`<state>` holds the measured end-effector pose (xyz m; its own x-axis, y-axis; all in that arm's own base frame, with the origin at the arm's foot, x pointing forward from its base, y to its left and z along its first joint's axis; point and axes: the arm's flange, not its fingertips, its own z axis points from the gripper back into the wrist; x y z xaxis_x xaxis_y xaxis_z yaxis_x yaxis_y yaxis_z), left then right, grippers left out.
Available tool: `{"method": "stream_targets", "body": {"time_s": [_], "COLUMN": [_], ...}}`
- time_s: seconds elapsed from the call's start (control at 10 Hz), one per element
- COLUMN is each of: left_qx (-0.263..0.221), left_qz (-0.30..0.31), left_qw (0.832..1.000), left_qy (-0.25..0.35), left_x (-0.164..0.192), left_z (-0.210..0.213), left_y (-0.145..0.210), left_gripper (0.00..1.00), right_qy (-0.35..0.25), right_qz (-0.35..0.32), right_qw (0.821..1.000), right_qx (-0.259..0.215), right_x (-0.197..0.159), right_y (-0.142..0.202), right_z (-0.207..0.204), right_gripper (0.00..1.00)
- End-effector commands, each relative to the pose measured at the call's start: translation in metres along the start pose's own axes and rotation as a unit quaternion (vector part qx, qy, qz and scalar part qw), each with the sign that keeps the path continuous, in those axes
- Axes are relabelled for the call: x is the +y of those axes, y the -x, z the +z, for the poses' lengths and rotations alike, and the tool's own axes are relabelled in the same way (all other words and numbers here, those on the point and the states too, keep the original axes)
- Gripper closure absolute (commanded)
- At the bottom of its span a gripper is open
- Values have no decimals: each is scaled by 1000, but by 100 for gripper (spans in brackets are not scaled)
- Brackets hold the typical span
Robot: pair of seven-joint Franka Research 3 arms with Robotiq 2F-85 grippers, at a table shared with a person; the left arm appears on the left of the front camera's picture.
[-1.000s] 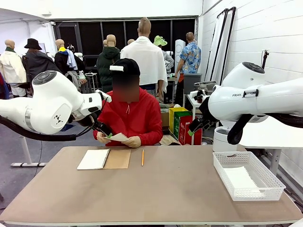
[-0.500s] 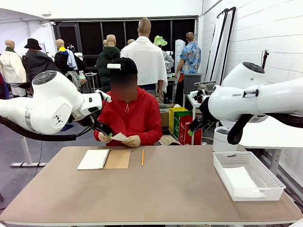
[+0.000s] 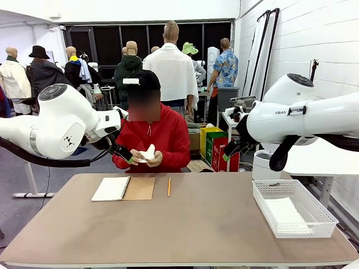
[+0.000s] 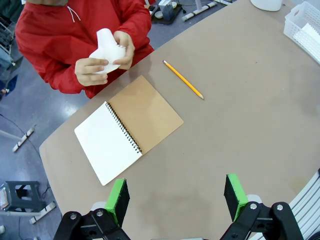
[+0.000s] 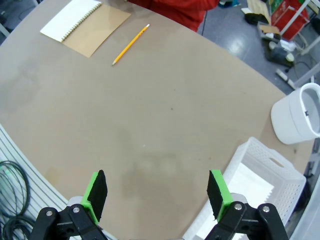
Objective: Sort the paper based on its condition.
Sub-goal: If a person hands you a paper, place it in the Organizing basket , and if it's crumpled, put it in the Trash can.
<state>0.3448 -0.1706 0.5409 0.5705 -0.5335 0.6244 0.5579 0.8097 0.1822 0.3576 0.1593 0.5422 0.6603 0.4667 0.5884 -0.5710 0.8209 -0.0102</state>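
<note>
While both arms hang high over the brown tabletop (image 3: 190, 224), the left gripper (image 4: 175, 182) and the right gripper (image 5: 156, 177) have their fingers spread wide and hold nothing. At the far edge, a person's hands (image 4: 92, 70) bend a white paper (image 4: 107, 47); fingers hide part of it. Another sheet (image 3: 286, 213) lies in the white tray (image 3: 263, 199) by the right edge. An open notebook (image 4: 127, 127) and a pencil (image 4: 183, 79) lie near the far edge.

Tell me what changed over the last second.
The person's hands began to bend and fold the paper, flat a second ago, and lifted it slightly. Nothing was let go. The left gripper and right gripper, fingers open, the notebook, pencil and tray with its sheet stayed put.
</note>
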Motion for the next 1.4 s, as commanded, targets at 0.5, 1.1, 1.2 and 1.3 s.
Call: {"method": "stream_targets", "body": {"time_s": [0.5, 1.1, 1.2, 1.3], "left_qx": [0, 0, 0, 0], "left_qz": [1, 1, 1, 1], "left_qw": [1000, 1000, 1000, 1000], "left_qy": [2, 2, 2, 2], "left_x": [1, 1, 1, 1], "left_z": [0, 0, 0, 0], "left_y": [1, 1, 1, 1], "left_gripper": [0, 0, 0, 0], "right_qy": [0, 0, 0, 0], "right_qz": [-1, -1, -1, -1], "right_qw": [1000, 1000, 1000, 1000], "right_qx": [0, 0, 0, 0], "right_x": [0, 0, 0, 0], "right_y": [0, 0, 0, 0], "right_z": [0, 0, 0, 0], "right_gripper": [0, 0, 0, 0]}}
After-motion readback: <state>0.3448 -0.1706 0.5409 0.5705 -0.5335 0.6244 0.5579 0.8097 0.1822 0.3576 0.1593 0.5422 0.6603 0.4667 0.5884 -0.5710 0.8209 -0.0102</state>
